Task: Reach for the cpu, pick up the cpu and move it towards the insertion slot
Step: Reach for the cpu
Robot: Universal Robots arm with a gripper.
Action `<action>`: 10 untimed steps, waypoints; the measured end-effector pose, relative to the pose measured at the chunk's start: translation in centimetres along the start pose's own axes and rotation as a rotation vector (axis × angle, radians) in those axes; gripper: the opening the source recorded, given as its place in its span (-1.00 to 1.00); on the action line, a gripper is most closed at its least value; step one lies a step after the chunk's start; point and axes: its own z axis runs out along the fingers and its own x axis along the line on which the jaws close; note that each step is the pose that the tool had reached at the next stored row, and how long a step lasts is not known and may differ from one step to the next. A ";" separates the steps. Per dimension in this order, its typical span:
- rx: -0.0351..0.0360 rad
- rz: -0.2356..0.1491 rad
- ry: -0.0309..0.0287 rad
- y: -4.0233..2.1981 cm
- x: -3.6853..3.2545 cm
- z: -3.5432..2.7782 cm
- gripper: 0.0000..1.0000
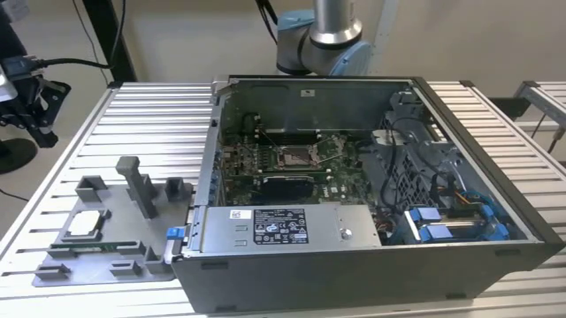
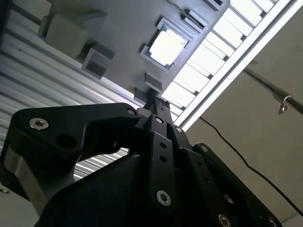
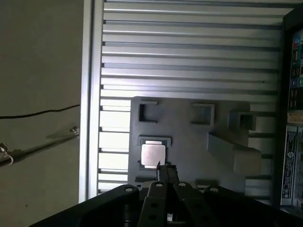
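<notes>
At 9 o'clock in the exterior view, a black device [image 1: 25, 93] with a thick cable is cut off by the frame edge. Next to it begins the surface [image 1: 150, 126], made of ribbed, pale aluminium slats. At about 8 o'clock a matte grey fixture plate [image 1: 99, 266] lies on it, carrying blocky brackets and a tall square post [image 1: 139, 189]. The cpu [image 1: 86, 223] lies flat in a square pocket on that plate, its silvery-white face up. A thin green memory stick [image 1: 84, 247] sits in a holder just beside it, toward 6 o'clock.

At the centre stands the open computer case [image 1: 354, 271], dark sheet metal. The insertion slot [image 1: 296, 157] is on the green board inside, a shiny metal frame around a dark middle, well apart from the cpu. A grey power supply box [image 1: 283, 228] hides the board's near edge. The arm [image 1: 323, 33] stands behind the case at 12 o'clock, and its upper part is cut off.

In both wrist views the gripper [image 3: 165, 166] [image 2: 158, 100] is black with bolted linkages. Its jaws look drawn together into one narrow tip with nothing between them. In the first wrist view the tip lines up with a corner of the cpu [image 3: 153, 153], though I can't judge its height above it. In the second wrist view the cpu [image 2: 166, 47] glares white, its surface washed out.
</notes>
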 end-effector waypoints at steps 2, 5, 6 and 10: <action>0.0000 0.000 -0.0001 -0.16 0.01 0.01 -1.00; 0.0000 0.000 0.0003 -0.26 0.01 0.00 -1.00; -0.0001 0.000 0.0002 -0.28 0.01 0.00 -1.00; 0.0000 0.000 0.0003 -0.29 0.01 0.00 -1.00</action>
